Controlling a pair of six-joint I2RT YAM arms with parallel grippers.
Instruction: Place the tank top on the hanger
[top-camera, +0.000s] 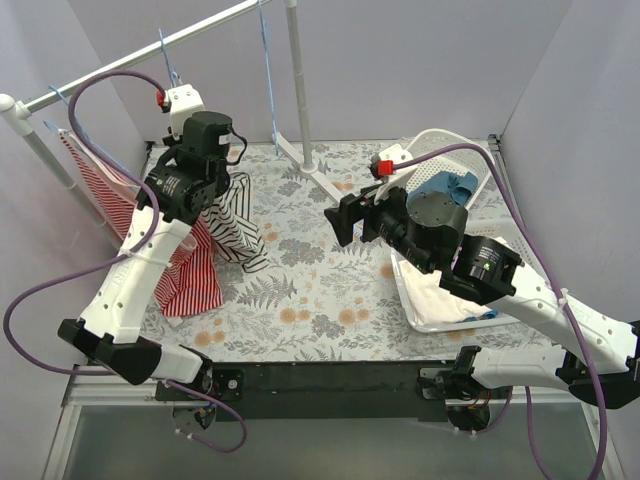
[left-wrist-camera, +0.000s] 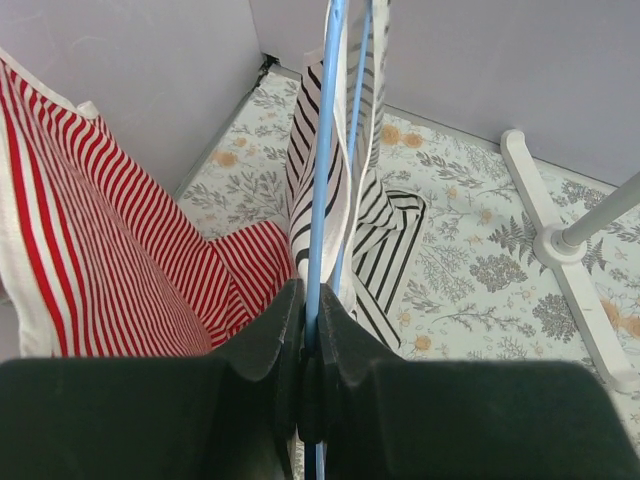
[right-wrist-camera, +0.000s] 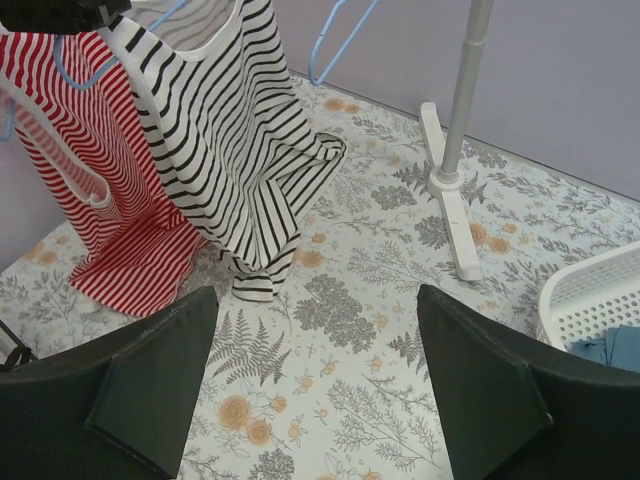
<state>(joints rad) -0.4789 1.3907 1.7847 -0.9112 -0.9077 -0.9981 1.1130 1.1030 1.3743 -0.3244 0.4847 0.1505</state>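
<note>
Left wrist view: left gripper (left-wrist-camera: 305, 330) pinches the hanger (left-wrist-camera: 322, 150), tank top (left-wrist-camera: 385, 235) draped on it in the centre (right gripper (right-wrist-camera: 315, 310) spread, empty); next likely calls for hooking it onto the rail (top-camera: 150, 50).

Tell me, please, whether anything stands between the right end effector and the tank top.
Nothing visible does: only floral tablecloth lies between the open right end effector and the tank top; the rail's stand sits aside.

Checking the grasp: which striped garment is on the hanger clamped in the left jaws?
The black-and-white tank top: the clamped hanger runs up through it; the red-striped garment hangs beside.
</note>
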